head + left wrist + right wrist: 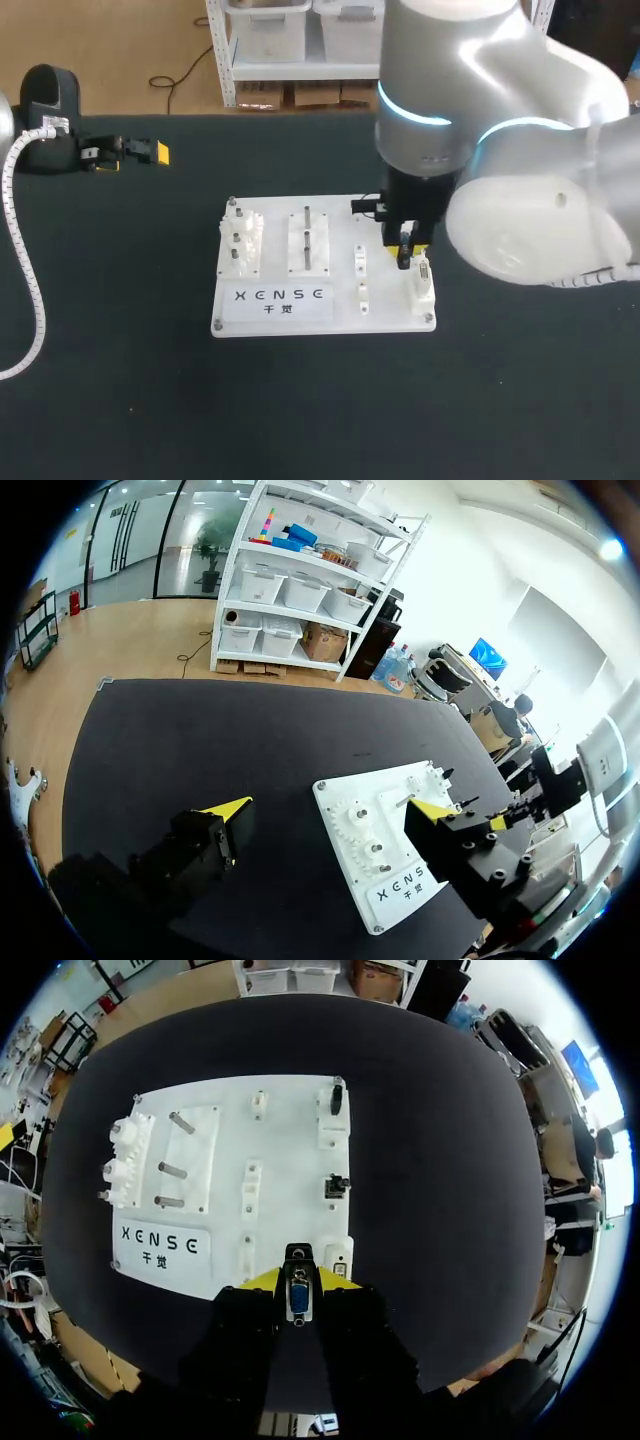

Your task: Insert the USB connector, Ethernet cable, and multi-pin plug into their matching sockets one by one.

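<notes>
The white socket board [340, 300] lies mid-table. My right gripper [407, 243] hangs over the board's right column, shut on the multi-pin plug [298, 1295], whose blue pin face shows between the yellow tips. A white socket block [339, 1257] sits just beside the plug; farther ahead are a black socket [336, 1187] and a dark connector [336, 1100] standing in its block. In the head view the plug [404, 256] hovers next to the white block [420, 287]. My left gripper [135, 152] rests at the table's far left, open and empty, well away from the board [335, 800].
White gears [243, 240] stand at the board's left end, with metal pegs [307, 238] on a raised plate beside them. Small white clips [360, 262] sit in the middle column. Dark tabletop [500, 400] surrounds the board on all sides.
</notes>
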Robot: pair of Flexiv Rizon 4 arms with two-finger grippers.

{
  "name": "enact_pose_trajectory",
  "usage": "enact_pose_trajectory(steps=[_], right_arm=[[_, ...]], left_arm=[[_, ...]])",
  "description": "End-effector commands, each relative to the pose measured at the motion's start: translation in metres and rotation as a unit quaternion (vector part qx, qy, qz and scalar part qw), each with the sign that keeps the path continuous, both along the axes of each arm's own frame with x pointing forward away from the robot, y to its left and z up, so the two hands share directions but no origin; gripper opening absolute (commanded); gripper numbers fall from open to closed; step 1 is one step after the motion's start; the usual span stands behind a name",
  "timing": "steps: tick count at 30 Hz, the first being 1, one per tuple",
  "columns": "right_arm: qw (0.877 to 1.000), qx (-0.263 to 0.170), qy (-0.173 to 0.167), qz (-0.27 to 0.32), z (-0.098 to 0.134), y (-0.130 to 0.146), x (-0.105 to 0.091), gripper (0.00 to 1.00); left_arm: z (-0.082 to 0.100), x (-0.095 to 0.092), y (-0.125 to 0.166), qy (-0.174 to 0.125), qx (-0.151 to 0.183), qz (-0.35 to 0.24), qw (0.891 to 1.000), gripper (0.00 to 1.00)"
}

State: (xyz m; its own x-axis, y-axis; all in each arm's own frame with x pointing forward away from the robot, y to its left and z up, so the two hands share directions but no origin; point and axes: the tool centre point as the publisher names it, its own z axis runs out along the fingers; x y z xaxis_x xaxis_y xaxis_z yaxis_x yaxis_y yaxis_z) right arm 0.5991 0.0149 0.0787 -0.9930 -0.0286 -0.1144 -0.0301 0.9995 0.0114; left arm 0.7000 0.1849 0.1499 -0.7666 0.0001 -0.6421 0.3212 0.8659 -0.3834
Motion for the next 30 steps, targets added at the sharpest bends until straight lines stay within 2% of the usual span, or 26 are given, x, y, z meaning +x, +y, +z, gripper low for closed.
enact_pose_trajectory(steps=[1,14,30], right_arm=[[1.0,0.003,-0.006,-0.001,0.002,-0.01,-0.007,0.0],[1.0,-0.003,-0.002,-0.01,0.0,-0.027,-0.011,0.0],[1.0,-0.01,0.011,-0.018,-0.012,-0.031,-0.016,0.0]], left_arm=[[0.0,0.0,0.0,0.0,0.0,0.0,1.0,1.0],[0.0,0.0,0.0,0.0,0.0,0.0,1.0,1.0],[0.0,0.0,0.0,0.0,0.0,0.0,1.0,1.0]])
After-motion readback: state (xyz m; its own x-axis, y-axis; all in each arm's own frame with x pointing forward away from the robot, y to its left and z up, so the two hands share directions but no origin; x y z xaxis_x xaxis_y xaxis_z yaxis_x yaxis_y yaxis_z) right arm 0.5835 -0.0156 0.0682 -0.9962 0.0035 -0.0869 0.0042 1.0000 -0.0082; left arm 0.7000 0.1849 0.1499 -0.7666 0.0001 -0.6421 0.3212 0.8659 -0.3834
